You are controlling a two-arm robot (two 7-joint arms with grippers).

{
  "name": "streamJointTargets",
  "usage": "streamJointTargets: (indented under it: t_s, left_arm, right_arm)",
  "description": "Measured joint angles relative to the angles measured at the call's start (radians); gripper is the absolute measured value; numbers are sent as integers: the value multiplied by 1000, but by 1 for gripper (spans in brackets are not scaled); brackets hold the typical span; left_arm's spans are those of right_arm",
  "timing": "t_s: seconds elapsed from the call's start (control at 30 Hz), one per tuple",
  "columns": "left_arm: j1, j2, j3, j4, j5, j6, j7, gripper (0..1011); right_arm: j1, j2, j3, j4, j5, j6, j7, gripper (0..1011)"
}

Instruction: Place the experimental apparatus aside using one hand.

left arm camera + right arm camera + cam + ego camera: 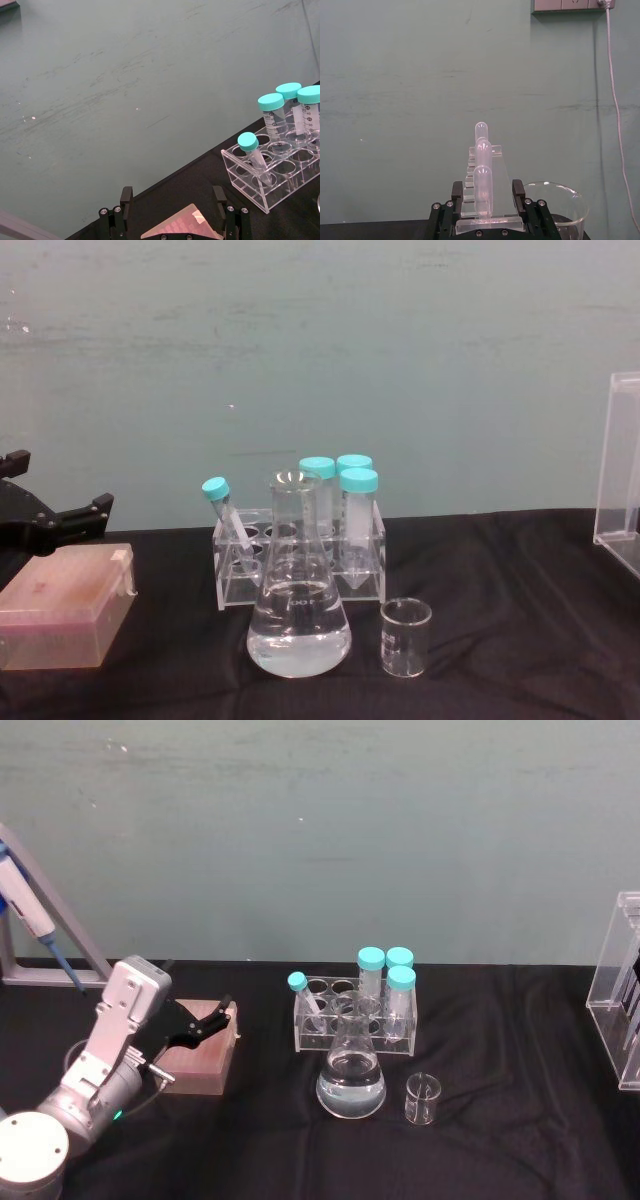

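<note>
Head view — left gripper (215, 1018) spread wide over the pink box (200, 1065), holding nothing — right gripper (488, 192) out of frame, gripping a clear plastic holder.

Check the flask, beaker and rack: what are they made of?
Flask: likely glass, clear, glossy, thin wall holding liquid. Beaker: likely glass too, clear with a thickened rim. Rack: probably acrylic, clear flat sheets with bright edges.

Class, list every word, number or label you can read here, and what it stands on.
No text reads clearly.
Capped tubes: printed graduation scales, numbers too small to read.
Conical flask: faint print, too blurred to read.
</note>
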Motion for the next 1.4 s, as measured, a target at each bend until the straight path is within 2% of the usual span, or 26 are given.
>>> streamJointTargets:
  t_s: [0.3, 0.37, 0.5, 0.53, 0.6, 0.83, 1.4]
  left_arm:
    - [0, 0, 0, 0, 0, 0, 0, 1000]
    - [0, 0, 0, 0, 0, 0, 0, 1000]
    - [0, 0, 0, 0, 0, 0, 0, 1000]
    - [0, 0, 0, 0, 0, 0, 0, 1000]
    - [0, 0, 0, 0, 0, 0, 0, 1000]
    - [0, 0, 0, 0, 0, 0, 0, 1000]
    - [0, 0, 0, 0, 0, 0, 0, 1000]
  right_arm:
    - [0, 0, 0, 0, 0, 0, -1, 599]
    - [0, 0, 0, 0, 0, 1, -1, 626]
    - [0, 0, 0, 0, -1, 1, -1, 762]
    - [0, 0, 0, 0, -1, 1, -1, 762]
    - [0, 0, 0, 0, -1, 1, -1, 854]
    - [0, 0, 0, 0, -1, 1, -1, 995]
    - [0, 0, 0, 0, -1, 0, -1, 1003]
